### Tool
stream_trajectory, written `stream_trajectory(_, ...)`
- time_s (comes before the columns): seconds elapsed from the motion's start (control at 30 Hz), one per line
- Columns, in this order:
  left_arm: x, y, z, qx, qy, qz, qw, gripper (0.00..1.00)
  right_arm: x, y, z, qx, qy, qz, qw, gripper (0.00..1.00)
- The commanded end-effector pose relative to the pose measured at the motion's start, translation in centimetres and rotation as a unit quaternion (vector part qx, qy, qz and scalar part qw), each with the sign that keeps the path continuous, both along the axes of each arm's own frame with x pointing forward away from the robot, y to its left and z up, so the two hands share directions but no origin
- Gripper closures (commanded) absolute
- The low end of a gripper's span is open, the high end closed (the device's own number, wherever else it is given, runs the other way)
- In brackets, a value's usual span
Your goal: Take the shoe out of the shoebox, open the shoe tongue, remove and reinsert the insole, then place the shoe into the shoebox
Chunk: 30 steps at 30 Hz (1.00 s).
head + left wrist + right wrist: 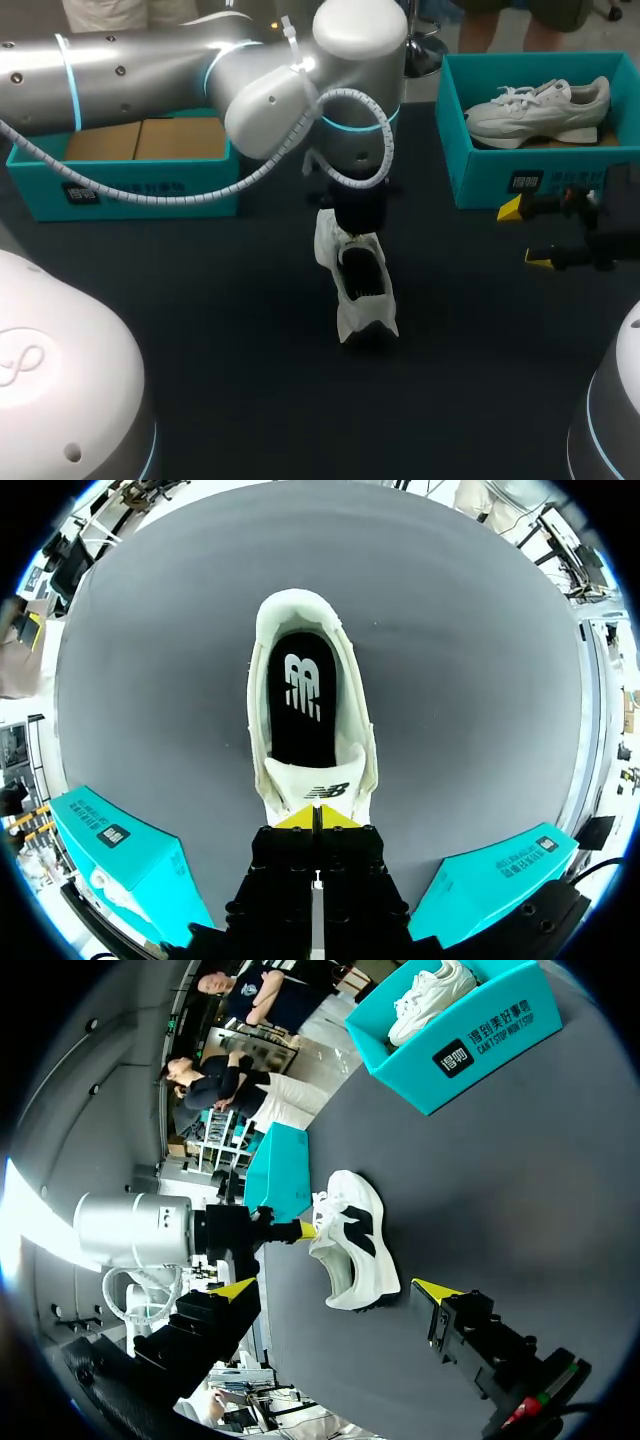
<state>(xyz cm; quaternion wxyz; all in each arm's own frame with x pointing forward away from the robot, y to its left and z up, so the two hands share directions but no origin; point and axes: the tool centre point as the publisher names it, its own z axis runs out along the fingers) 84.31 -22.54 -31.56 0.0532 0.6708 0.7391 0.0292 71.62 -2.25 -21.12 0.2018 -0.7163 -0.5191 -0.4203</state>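
A white shoe (362,292) lies on the dark table at its middle, heel toward the near edge. Its black insole (300,695) shows inside the opening. My left gripper (318,818) hangs over the shoe's front, its yellow tips pressed together on the top edge of the tongue (315,783), which is drawn back toward it. My right gripper (525,233) waits at the right of the table with its fingers wide apart and nothing between them; the shoe (352,1245) lies ahead of it. The teal shoebox (530,185) at the back right holds a second white shoe (535,108).
Another teal shoebox (130,190) stands at the back left, showing only brown cardboard inside. My left arm stretches from the left across the back of the table, over that box, with its cable hanging in a loop.
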Motion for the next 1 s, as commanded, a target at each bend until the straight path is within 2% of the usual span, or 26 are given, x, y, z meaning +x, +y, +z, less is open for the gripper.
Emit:
stream_trajectory(0.03, 0.3, 0.8, 1.0, -0.006, -0.010, 0.011, 1.000, 1.00, -0.1, 0.0, 0.0, -0.002, 0.001, -0.001, 1.000, 0.00)
stream_trajectory(0.13, 0.4, 0.8, 1.1, -0.001, -0.020, 0.025, 0.999, 1.00, -0.1, 0.0, 0.0, -0.002, 0.001, -0.001, 1.000, 0.00)
stream_trajectory(0.47, -1.8, 0.2, -0.7, 0.000, -0.002, 0.036, 0.999, 1.00, -0.1, 0.0, 0.0, -0.002, 0.001, -0.001, 1.000, 0.00)
stream_trajectory(0.67, -2.4, 0.5, -1.6, 0.007, -0.001, 0.042, 0.999, 1.00, -0.1, 0.0, 0.0, -0.002, 0.001, -0.001, 1.000, 0.00)
stream_trajectory(0.83, -2.4, 0.8, -0.3, 0.004, -0.007, 0.046, 0.999, 1.00, -0.1, 0.0, 0.0, -0.002, 0.001, -0.001, 1.000, 0.00)
stream_trajectory(1.0, -2.6, 1.0, 1.3, 0.003, -0.006, 0.083, 0.997, 1.00, -0.1, 0.0, 0.0, -0.002, 0.001, -0.001, 1.000, 0.00)
